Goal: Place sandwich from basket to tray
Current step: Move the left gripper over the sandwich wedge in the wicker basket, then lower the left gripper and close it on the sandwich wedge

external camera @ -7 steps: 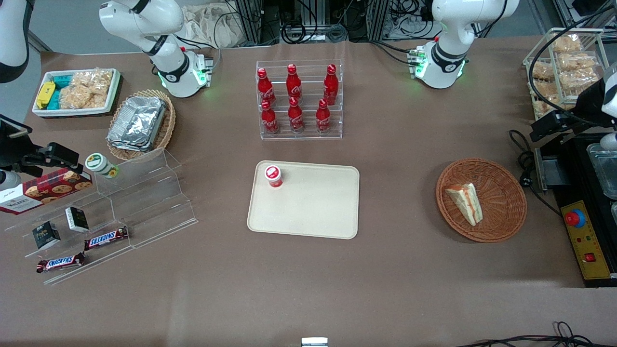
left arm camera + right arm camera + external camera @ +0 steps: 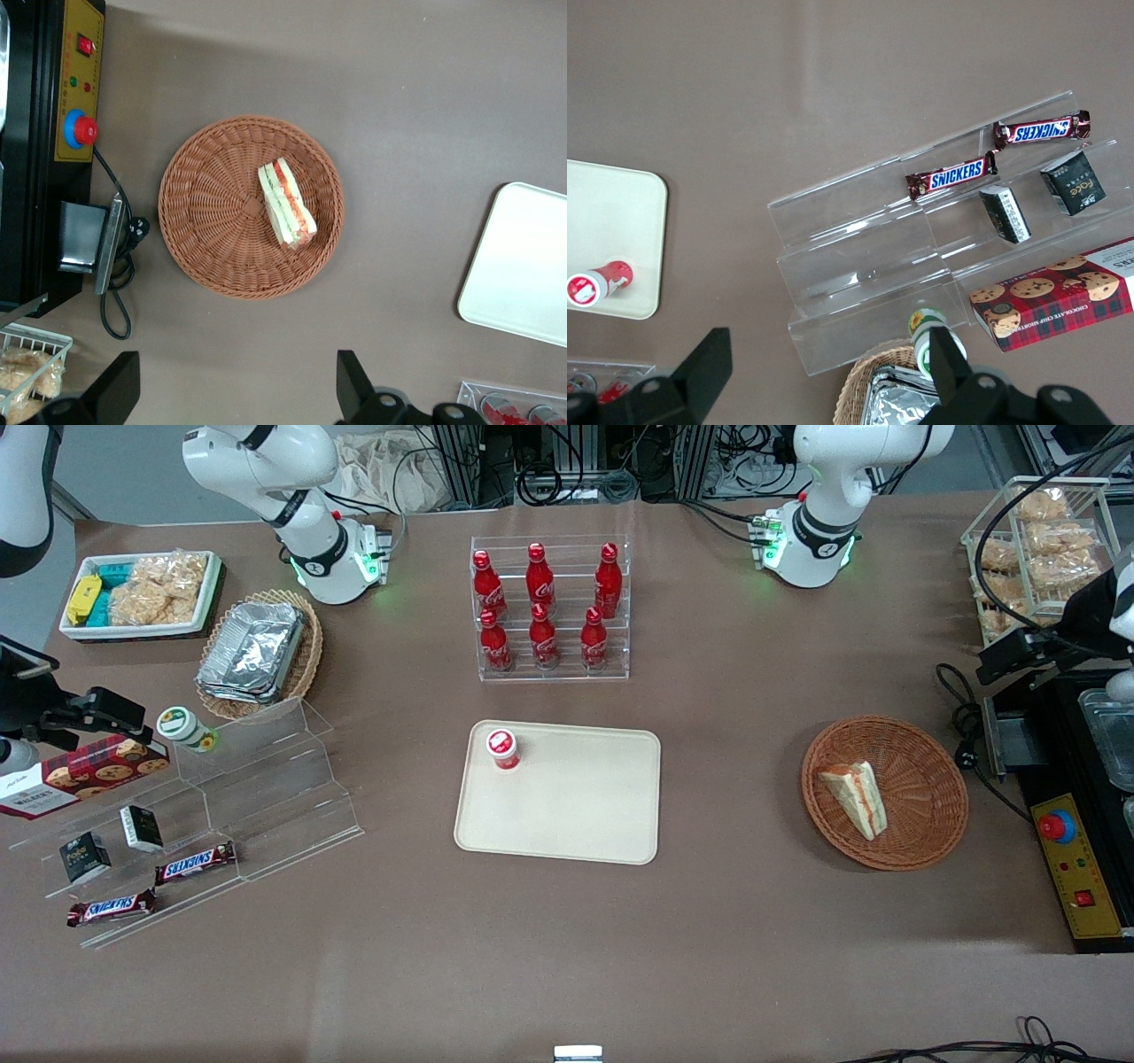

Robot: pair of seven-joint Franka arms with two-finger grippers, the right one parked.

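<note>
The tray (image 2: 558, 793) lies flat at the middle of the tabletop (image 2: 709, 921), a small red-capped cup (image 2: 502, 747) standing in one corner so most of its floor stays bare for the delivery. Toward the working arm's edge sits the basket (image 2: 884, 793), with the sandwich (image 2: 855, 797) lying inside it, untouched. The gripper (image 2: 235, 390) hangs high above the basket, near the tabletop's edge, fingers (image 2: 352, 382) spread wide, probably lining up a descent.
</note>
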